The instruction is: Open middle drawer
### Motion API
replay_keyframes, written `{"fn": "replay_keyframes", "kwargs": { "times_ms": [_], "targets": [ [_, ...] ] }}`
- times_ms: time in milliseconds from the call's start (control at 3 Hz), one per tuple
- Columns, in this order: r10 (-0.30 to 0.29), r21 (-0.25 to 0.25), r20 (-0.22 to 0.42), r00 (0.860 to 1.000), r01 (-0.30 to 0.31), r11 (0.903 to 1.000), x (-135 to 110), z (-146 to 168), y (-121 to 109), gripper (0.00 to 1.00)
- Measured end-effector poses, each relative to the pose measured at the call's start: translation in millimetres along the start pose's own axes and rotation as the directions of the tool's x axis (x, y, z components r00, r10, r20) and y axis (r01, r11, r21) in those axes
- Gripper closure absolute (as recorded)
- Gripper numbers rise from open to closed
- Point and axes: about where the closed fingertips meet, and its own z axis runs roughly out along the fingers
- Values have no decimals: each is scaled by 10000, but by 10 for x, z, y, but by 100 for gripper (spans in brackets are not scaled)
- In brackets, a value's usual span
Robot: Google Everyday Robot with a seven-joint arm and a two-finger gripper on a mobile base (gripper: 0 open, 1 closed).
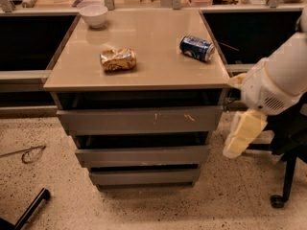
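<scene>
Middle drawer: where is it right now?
In the camera view, the middle drawer sits centre-low in the cabinet, between the scratched top drawer and the slim bottom drawer; the gripper hangs off to its right, beside the cabinet.

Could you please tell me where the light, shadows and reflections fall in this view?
Camera view: the tabletop has a soft, even sheen, with a faint reflection just in front of the bowl. Deep shadow fills the gap above the middle drawer. The gripper hangs brightly lit to the right of the drawers.
</scene>
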Motion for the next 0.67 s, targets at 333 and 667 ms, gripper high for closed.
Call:
{"fn": "replay_keyframes", "kwargs": {
  "times_ms": [333,667],
  "targets": [
    [353,-648,1470,9885,-260,9976,-65,809,117,0],
    [353,-649,1471,9885,-260,9976,-65,810,117,0]
  ]
}}
